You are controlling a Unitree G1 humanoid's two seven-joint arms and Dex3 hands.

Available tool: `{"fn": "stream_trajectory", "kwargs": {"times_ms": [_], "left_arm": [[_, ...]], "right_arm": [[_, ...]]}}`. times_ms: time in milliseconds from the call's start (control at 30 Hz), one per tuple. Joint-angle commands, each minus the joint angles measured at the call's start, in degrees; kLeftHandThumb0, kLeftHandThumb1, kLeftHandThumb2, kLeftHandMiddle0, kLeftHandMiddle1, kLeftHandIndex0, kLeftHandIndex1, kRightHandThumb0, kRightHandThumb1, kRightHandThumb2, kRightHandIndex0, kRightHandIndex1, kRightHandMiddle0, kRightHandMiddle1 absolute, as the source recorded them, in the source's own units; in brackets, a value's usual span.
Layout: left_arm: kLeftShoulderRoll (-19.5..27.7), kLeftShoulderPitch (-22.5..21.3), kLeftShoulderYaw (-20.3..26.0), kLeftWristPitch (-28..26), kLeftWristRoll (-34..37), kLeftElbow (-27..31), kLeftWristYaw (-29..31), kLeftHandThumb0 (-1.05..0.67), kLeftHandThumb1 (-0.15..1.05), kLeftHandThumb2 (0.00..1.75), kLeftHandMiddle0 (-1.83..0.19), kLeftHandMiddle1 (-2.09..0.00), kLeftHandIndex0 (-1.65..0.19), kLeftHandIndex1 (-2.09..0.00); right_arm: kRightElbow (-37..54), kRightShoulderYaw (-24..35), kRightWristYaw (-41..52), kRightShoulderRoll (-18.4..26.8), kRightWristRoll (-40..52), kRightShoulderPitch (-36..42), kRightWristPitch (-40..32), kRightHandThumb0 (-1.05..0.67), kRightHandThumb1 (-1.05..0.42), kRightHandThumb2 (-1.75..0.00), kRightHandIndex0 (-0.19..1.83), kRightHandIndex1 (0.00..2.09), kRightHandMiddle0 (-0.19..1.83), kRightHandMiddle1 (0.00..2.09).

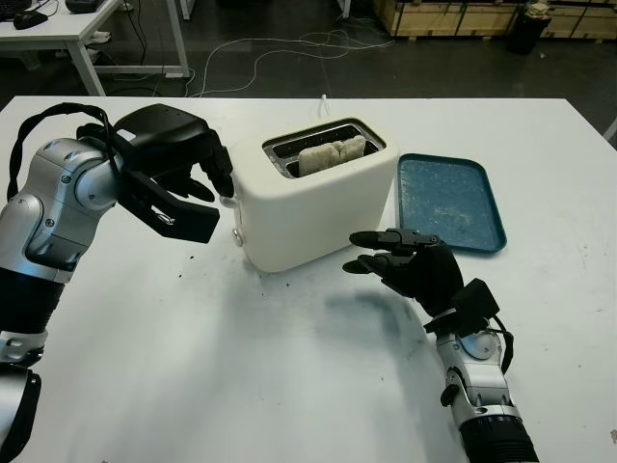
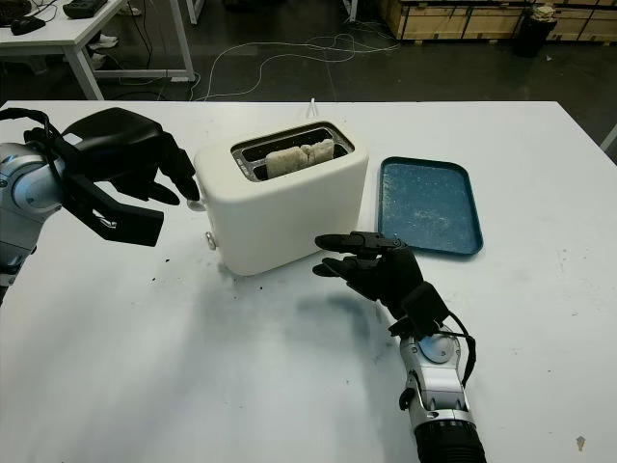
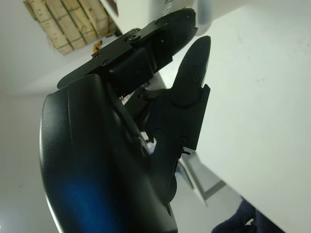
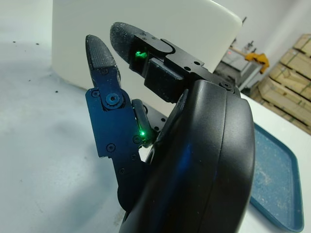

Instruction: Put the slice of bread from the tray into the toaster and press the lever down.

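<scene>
- Left eye view: white toaster [image 1: 313,193] sits mid-frame on the white table [image 1: 241,386], slot side up.
- Slice of bread [image 1: 333,154] is already down in the toaster's slot, top edge poking just above the rim; it looks pale and untoasted.
- Blue tray [image 1: 453,201] lies right of the toaster, close beside it, with no bread on it, just crumbs or residue.
- Left hand [image 1: 183,169] is at the left end of the toaster, fingers curled, fingertips right at the small white lever [image 1: 229,201]; whether they touch it, can't tell. It grasps nothing.
- Right hand [image 1: 410,260] hovers low in the lower centre-right of the frame, in front of the toaster's near-right corner, holding nothing, open, clear of the toaster wall.
- Right wrist view: toaster wall close ahead of the fingertips [image 4: 99,48], still a gap.
- Judgement: bread step is done; the lever press is what's left.
- Handling, bread: light, soft, crumbly, tears if pinched hard; leave it alone now.
- Handling, lever: small, stiff, smooth plastic, a fingertip could slide off; press straight down from on top.
- Toaster looks light with a smooth shell, so it may skid or tip under an off-centre push; the right hand could brace it.
</scene>
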State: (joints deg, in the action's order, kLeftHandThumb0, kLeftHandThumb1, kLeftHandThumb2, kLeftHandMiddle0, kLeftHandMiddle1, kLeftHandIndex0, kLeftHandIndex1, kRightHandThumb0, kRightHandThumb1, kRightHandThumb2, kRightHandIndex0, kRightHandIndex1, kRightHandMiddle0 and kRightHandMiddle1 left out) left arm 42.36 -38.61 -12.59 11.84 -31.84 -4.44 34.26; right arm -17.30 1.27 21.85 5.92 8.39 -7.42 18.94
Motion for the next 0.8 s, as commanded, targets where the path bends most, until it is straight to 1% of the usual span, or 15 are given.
{"fn": "stream_trajectory", "kwargs": {"times_ms": [0,100,233,267,300,367,400,500,533,567,600,667,700,767], "left_arm": [[-0.45,0.90,-0.26,0.50,0.70,-0.52,-0.03,-0.31,0.87,0.00,-0.93,-1.56,-1.28,-0.21],[-0.69,0.84,-0.61,-0.10,0.66,-0.78,0.47,-0.31,0.87,0.00,-0.92,-1.59,-1.22,-0.21],[-0.83,0.68,-1.75,0.00,-2.68,-1.39,-1.44,-0.34,0.86,0.00,-0.94,-1.59,-1.23,-0.23],[-0.90,0.64,-2.06,0.04,-3.54,-1.67,-2.11,-0.35,0.85,0.00,-0.94,-1.61,-1.25,-0.26],[-1.01,0.59,-2.32,-0.03,-4.24,-1.93,-2.58,-0.35,0.85,0.00,-0.93,-1.65,-1.20,-0.42],[-1.17,0.49,-2.79,0.12,-5.26,-2.63,-3.56,-0.35,0.85,0.00,-0.92,-1.68,-1.01,-0.77],[-1.31,0.36,-2.98,0.01,-5.54,-2.97,-3.70,-0.35,0.85,0.00,-0.92,-1.70,-0.99,-0.83],[-1.63,0.18,-3.35,-0.42,-6.44,-3.54,-4.29,-0.34,0.86,0.00,-0.90,-1.72,-0.93,-0.93],[-1.66,0.15,-3.45,-0.46,-6.66,-3.62,-4.41,-0.34,0.87,0.00,-0.90,-1.73,-0.90,-0.99],[-1.70,0.13,-3.49,-0.45,-6.76,-3.72,-4.47,-0.35,0.87,0.00,-0.89,-1.74,-0.85,-1.15],[-1.74,0.09,-3.54,-0.54,-6.92,-3.75,-4.36,-0.35,0.87,0.00,-0.88,-1.74,-0.82,-1.20],[-1.81,0.12,-3.56,-0.38,-7.27,-3.83,-4.62,-0.35,0.87,0.00,-0.87,-1.73,-0.81,-1.15],[-1.84,0.16,-3.55,-0.33,-7.42,-3.85,-4.83,-0.35,0.86,0.00,-0.89,-1.71,-0.84,-1.05],[-1.90,0.16,-3.63,-0.76,-7.75,-3.81,-4.75,-0.36,0.86,0.00,-0.90,-1.69,-0.88,-0.95]], "right_arm": [[0.03,0.27,-0.24,-0.30,0.59,0.40,0.34,-0.45,-0.85,0.00,1.34,0.03,1.18,0.00],[-0.13,0.24,-0.25,-0.32,0.44,0.41,0.69,-0.45,-0.85,0.00,1.34,0.03,1.18,0.00],[-0.03,0.29,-0.28,-0.41,0.56,0.49,0.53,-0.45,-0.85,0.00,1.34,0.03,1.18,0.00],[-0.13,0.31,-0.16,-0.39,0.62,0.47,0.67,-0.45,-0.85,0.00,1.34,0.03,1.18,0.00],[-0.24,0.32,-0.08,-0.37,0.60,0.44,0.84,-0.45,-0.85,0.00,1.34,0.03,1.18,0.00],[-0.36,0.38,0.11,-0.38,0.78,0.41,0.84,-0.45,-0.85,0.00,1.34,0.03,1.18,0.00],[-0.28,0.40,0.07,-0.39,0.79,0.44,0.63,-0.45,-0.85,0.00,1.34,0.03,1.18,0.00],[0.15,0.41,0.00,-0.44,0.91,0.61,0.04,-0.45,-0.85,0.00,1.34,0.03,1.18,0.00],[0.07,0.42,0.18,-0.42,1.02,0.60,0.15,-0.45,-0.85,0.00,1.33,0.03,1.18,0.00],[0.03,0.41,0.27,-0.38,1.03,0.59,0.23,-0.45,-0.85,0.00,1.33,0.02,1.18,0.00],[-0.02,0.37,0.16,-0.30,0.77,0.58,0.42,-0.45,-0.85,0.00,1.33,0.03,1.17,0.00],[0.06,0.36,0.01,-0.25,0.61,0.58,0.24,-0.46,-0.85,0.00,1.33,0.03,1.18,0.00],[0.18,0.36,-0.07,-0.23,0.56,0.61,0.07,-0.46,-0.85,0.00,1.34,0.03,1.18,0.00],[0.47,0.34,-0.24,-0.23,0.53,0.70,-0.36,-0.46,-0.85,0.00,1.34,0.03,1.18,0.00]]}}
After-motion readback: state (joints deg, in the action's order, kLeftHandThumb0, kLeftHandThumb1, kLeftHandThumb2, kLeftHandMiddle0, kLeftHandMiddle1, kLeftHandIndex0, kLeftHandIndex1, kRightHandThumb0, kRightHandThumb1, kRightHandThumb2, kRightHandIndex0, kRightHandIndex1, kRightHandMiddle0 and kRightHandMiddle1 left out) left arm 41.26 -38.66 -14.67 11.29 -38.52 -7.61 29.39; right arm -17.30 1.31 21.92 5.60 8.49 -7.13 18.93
